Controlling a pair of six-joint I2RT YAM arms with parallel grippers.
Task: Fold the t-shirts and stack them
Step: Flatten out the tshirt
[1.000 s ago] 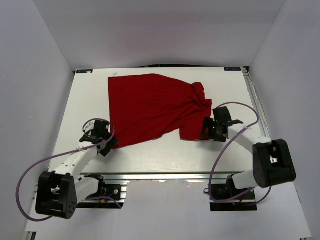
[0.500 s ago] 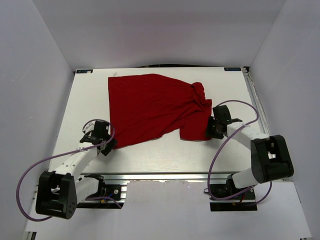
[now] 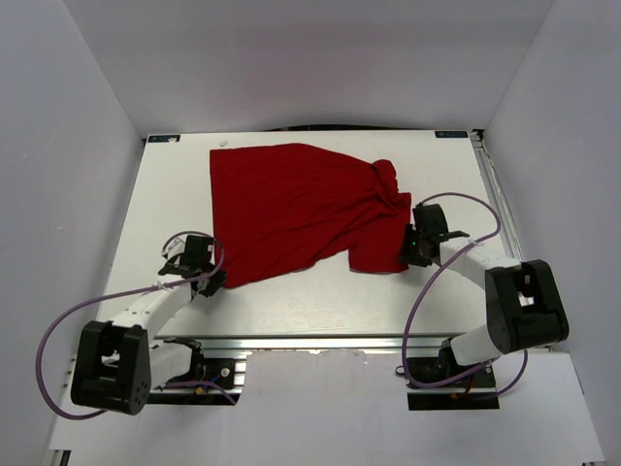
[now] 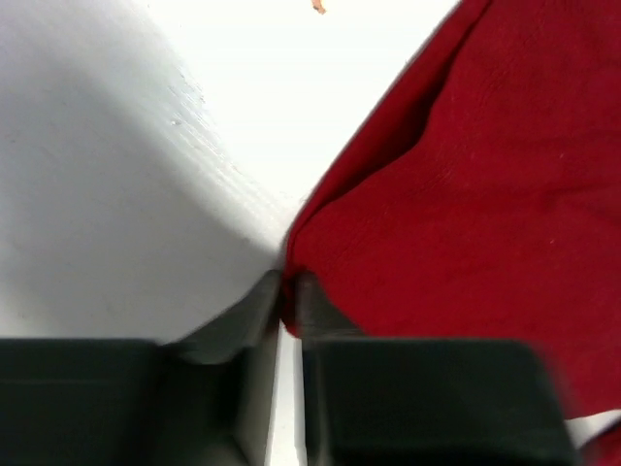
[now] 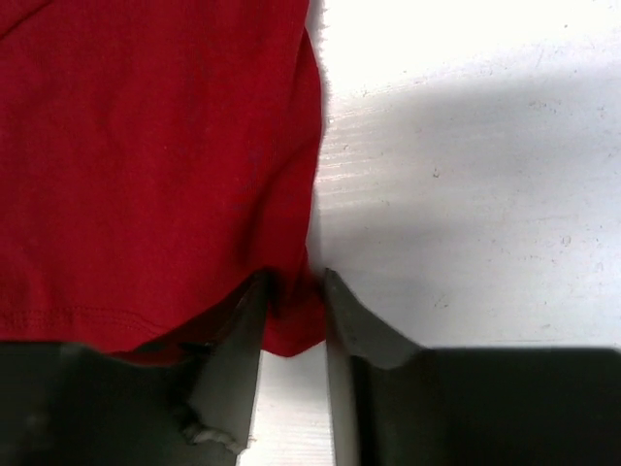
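- The red t-shirt [image 3: 291, 209] is spread on the table [image 3: 320, 301], toward 12 o'clock.
- Its 7 o'clock corner is pinched by the left gripper [image 4: 287, 282], whose jaws are nearly together.
- Its 4 o'clock hem is clamped by the right gripper [image 5: 291, 283].

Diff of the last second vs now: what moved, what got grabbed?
Both claws closed. The right claw shifted slightly and pinched the near right corner of the t-shirt. The left claw barely moved and pinched the near left corner. The shirt lies as before, spread on the table, with its far right side bunched.
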